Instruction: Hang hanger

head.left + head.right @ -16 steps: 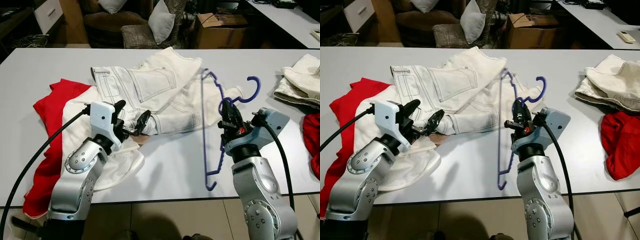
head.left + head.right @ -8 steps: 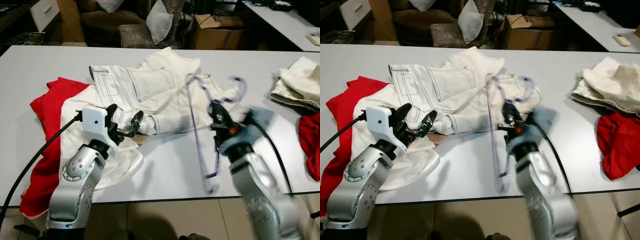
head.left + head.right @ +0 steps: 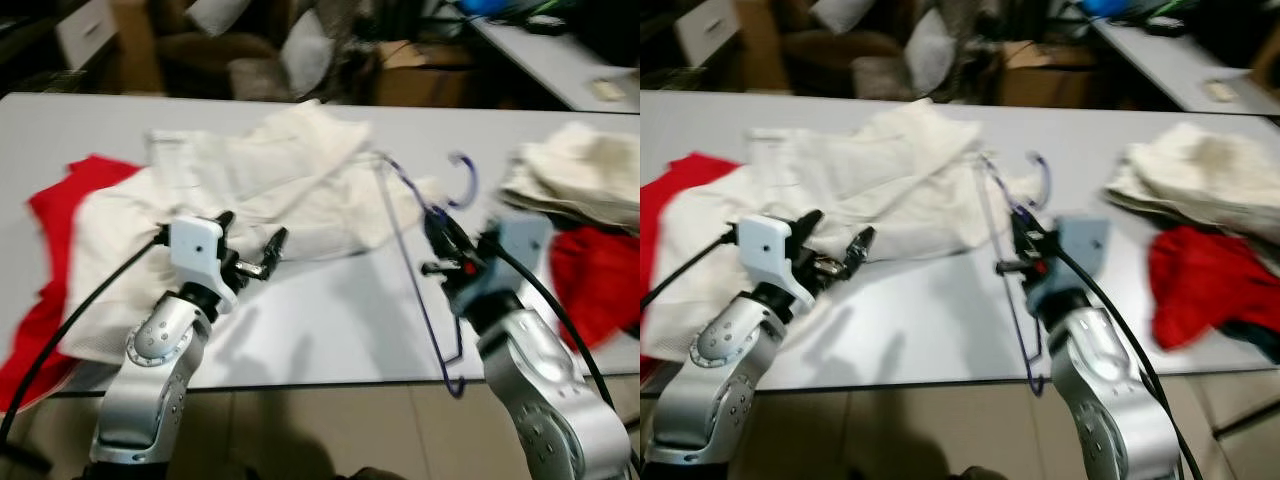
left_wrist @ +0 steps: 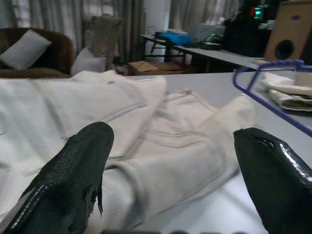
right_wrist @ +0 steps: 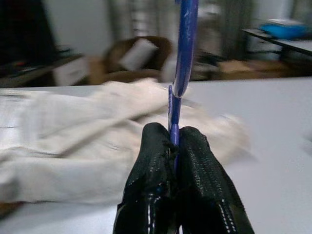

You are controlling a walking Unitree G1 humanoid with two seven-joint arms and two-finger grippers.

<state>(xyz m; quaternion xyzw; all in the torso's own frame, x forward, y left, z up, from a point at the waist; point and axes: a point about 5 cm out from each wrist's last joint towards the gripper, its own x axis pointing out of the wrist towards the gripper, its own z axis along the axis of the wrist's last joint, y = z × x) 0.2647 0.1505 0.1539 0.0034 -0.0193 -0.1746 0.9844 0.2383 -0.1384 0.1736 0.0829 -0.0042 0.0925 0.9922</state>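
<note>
A purple wire hanger (image 3: 412, 215) stands almost upright above the white table (image 3: 330, 320), hook at the far end. My right gripper (image 3: 437, 238) is shut on its wire partway down; in the right wrist view the black fingers (image 5: 156, 161) pinch the hanger (image 5: 185, 44) between them. My left gripper (image 3: 248, 240) is open over the table, just in front of the white trousers (image 3: 270, 170), with nothing between its fingers (image 4: 78, 180). The left wrist view looks over a trouser leg (image 4: 161, 161), with the hanger (image 4: 265, 105) off to one side.
A red garment (image 3: 55, 210) and a white one (image 3: 110, 260) lie on my left. Folded cream clothes (image 3: 580, 170) and a red cloth (image 3: 590, 280) lie on the right. Armchairs with cushions (image 3: 300, 55) and a cardboard box stand behind the table.
The whole view has shifted and blurred, so the camera moved. My right gripper has moved the hanger level above the table. My left gripper has drawn back from the trouser leg.
</note>
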